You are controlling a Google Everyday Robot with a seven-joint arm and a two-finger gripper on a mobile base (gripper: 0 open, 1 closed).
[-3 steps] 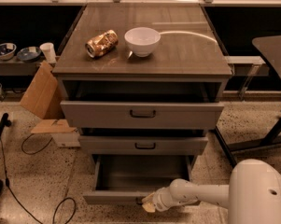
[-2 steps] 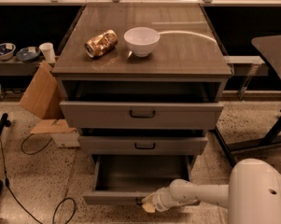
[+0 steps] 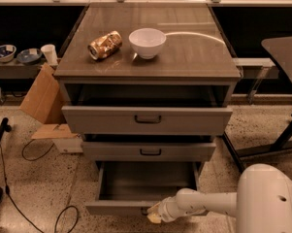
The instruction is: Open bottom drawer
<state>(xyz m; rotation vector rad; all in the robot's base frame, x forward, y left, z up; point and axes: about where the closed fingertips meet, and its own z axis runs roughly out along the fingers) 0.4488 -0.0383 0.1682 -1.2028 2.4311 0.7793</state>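
Note:
The bottom drawer (image 3: 116, 207) is the lowest of the cabinet's three grey drawers. It stands pulled well out, and its dark inside (image 3: 148, 179) shows. My white arm reaches in from the lower right. The gripper (image 3: 153, 212) is at the middle of the drawer's front panel, where the handle sits, and covers the handle. The middle drawer (image 3: 148, 151) and the top drawer (image 3: 146, 120) are each pulled out a little, each with a dark bar handle.
On the cabinet top (image 3: 194, 57) lie a crushed can (image 3: 105, 44) and a white bowl (image 3: 147, 42). Cardboard pieces (image 3: 42, 97) lean at the cabinet's left. Cables (image 3: 34, 154) trail on the speckled floor. A dark table leg (image 3: 286, 135) stands at the right.

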